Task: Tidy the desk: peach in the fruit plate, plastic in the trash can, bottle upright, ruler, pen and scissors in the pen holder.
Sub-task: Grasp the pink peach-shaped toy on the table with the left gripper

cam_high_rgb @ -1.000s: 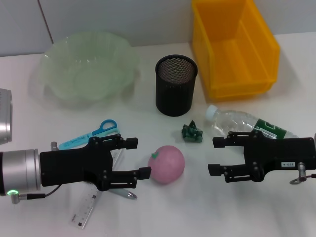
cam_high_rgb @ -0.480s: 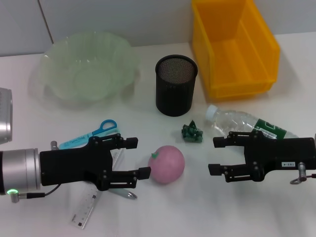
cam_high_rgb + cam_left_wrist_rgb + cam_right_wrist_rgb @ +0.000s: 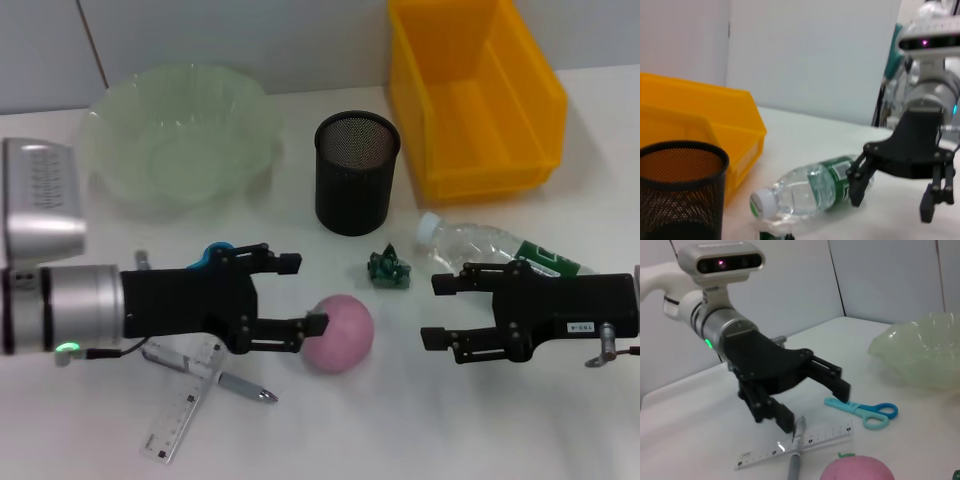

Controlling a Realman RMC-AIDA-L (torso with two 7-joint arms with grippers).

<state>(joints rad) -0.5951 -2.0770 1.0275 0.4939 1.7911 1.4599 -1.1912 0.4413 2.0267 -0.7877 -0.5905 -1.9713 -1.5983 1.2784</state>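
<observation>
I have the left gripper (image 3: 297,294) at centre frame in the head view, fingers spread apart, with the lower fingertip over the peach's (image 3: 340,334) left side and the upper finger above it, clear of the fruit. The peach lies on the table (image 3: 420,430) just below centre, not gripped. Under that arm lie the pen (image 3: 240,384) and ruler (image 3: 182,412), lower left, crossing each other; the scissors (image 3: 214,252) peek out just above the arm, mostly hidden. The right gripper (image 3: 438,313) hangs right of the peach, also spread apart and holding nothing, with the bottle (image 3: 495,250) lying on its side just behind it. A green scrap of plastic (image 3: 389,269) sits between peach and holder (image 3: 357,172). The plate (image 3: 180,135) is in the upper left, the bin (image 3: 474,95) in the upper right. The table is white, with a pale wall (image 3: 810,55) behind it.
</observation>
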